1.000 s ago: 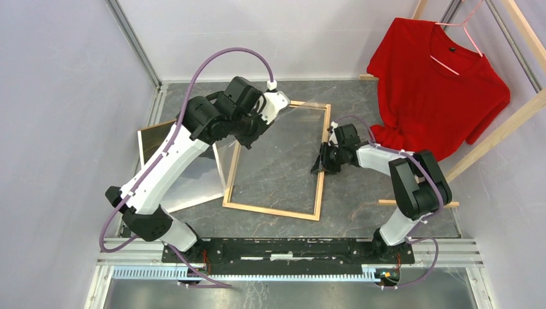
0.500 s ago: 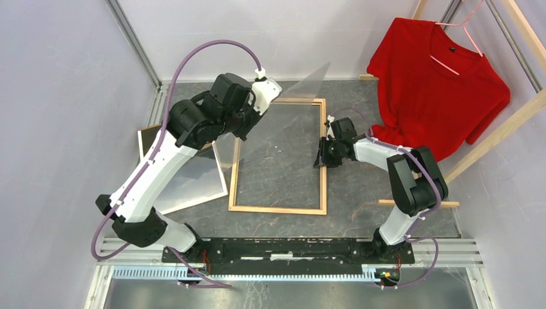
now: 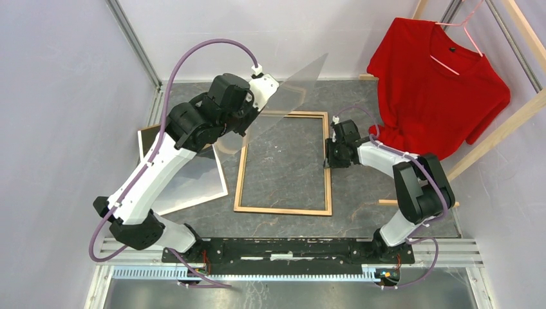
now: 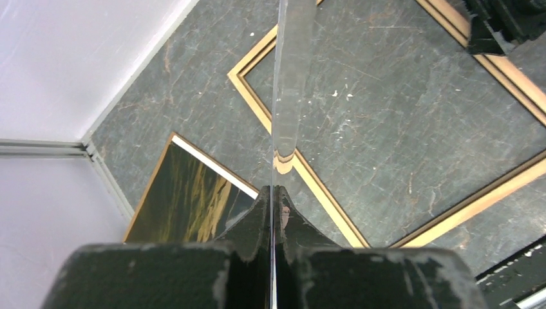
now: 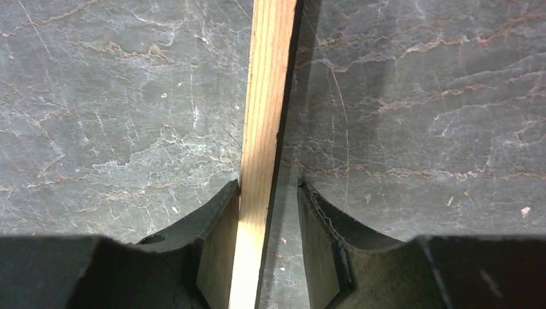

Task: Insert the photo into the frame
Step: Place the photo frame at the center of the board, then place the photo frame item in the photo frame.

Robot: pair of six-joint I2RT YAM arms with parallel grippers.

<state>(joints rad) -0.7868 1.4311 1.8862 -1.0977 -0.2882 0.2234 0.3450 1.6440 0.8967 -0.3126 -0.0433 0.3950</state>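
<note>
Frame (image 3: 283,210), wood back up, lies flat on the grey marbled table (image 3: 283,161) before you, its long rails running twelve to six in the overhead view, its opening bare. Photo (image 3: 193,187) rests face up just beside it at nine o'clock, slightly askew, dark golden end toward eleven, pale end toward five, partly under your left arm. Clear sheet (image 3: 296,84) hangs in the air over the frame's twelve o'clock end, tipped up toward one o'clock. Left gripper (image 4: 273,193) is pinched tight on that sheet's upper edge, so it likely cannot take the photo until the sheet is set down. Right gripper (image 5: 267,193) sits low at the three o'clock rail, jaws parted astride it: one finger against the wood, the other standing off, gripping nothing. The coming move turns on this: the photo lies across the frame from your right jaws and close beneath your left arm, so the left looks the nearer hand for the pickup, carrying the print toward three o'clock with its long side parallel to the rails.
</note>
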